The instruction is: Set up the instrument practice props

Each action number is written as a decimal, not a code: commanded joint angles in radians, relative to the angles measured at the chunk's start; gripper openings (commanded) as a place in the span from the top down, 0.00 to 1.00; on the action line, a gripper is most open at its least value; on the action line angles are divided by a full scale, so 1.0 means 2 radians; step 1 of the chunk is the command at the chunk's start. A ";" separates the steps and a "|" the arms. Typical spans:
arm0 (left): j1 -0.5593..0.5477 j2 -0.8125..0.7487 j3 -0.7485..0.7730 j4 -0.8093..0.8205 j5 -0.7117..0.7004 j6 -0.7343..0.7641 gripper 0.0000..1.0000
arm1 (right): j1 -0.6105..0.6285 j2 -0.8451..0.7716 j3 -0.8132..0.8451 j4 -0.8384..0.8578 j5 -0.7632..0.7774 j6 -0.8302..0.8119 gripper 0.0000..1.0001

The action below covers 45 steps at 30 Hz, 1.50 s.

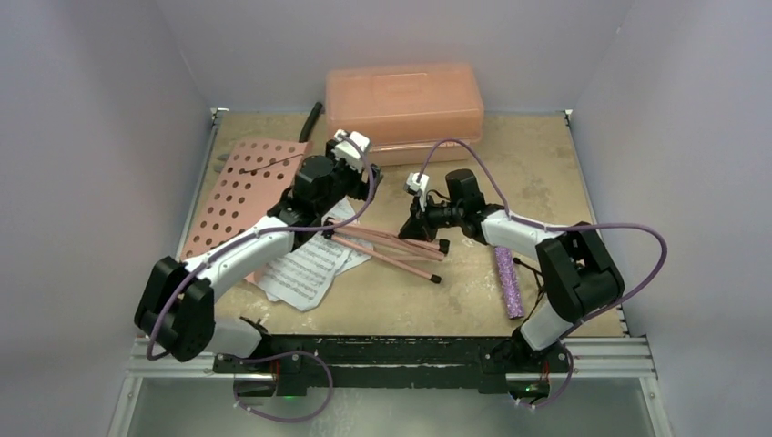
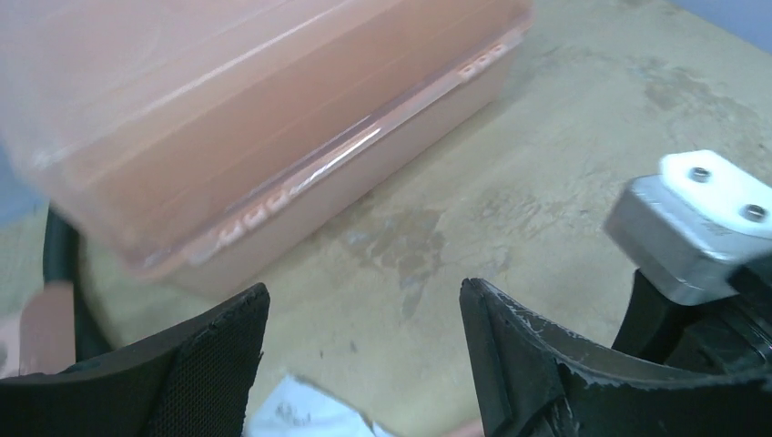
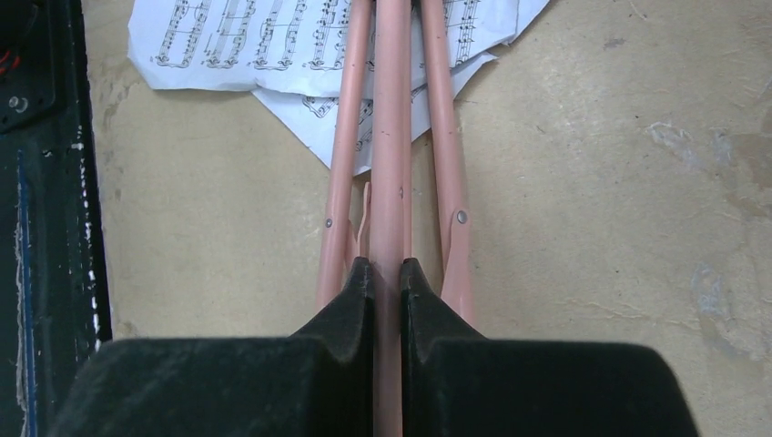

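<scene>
The pink perforated music stand plate (image 1: 244, 196) lies flat at the left, its folded pink legs (image 1: 391, 248) stretched across the white sheet-music pages (image 1: 305, 269). My right gripper (image 3: 387, 266) is shut on the middle pink tube (image 3: 390, 137), low over the table; it also shows in the top view (image 1: 421, 223). My left gripper (image 2: 364, 296) is open and empty, raised above a corner of the pages (image 2: 296, 414), near the pink box; it also shows in the top view (image 1: 350, 173). The purple glittery microphone (image 1: 508, 280) lies at the right. I cannot pick out the black mic stand.
The pink translucent box (image 1: 405, 105) stands at the back centre and fills the upper left of the left wrist view (image 2: 228, 137). A black rod-like object (image 1: 312, 118) lies behind the plate. Grey walls close in the table's left, back and right.
</scene>
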 commanded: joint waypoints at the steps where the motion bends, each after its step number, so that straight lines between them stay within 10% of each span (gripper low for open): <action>1: 0.003 -0.057 0.015 -0.146 -0.136 -0.151 0.23 | 0.001 -0.025 0.023 -0.020 -0.009 -0.020 1.00; 9: 0.003 -0.116 0.013 -0.369 -0.280 -0.448 0.18 | 0.002 -0.053 0.049 0.012 0.032 -0.011 0.65; 19: 0.005 -0.029 0.044 -0.521 -0.313 -0.742 0.15 | 0.002 -0.100 0.028 0.024 0.069 -0.010 0.52; 35: 0.057 0.057 0.001 -0.425 -0.295 -0.839 0.16 | 0.002 -0.126 0.004 0.016 0.064 -0.011 0.50; 45: 0.080 0.140 0.018 -0.389 -0.254 -0.860 0.39 | 0.002 -0.126 0.007 0.002 0.057 -0.015 0.49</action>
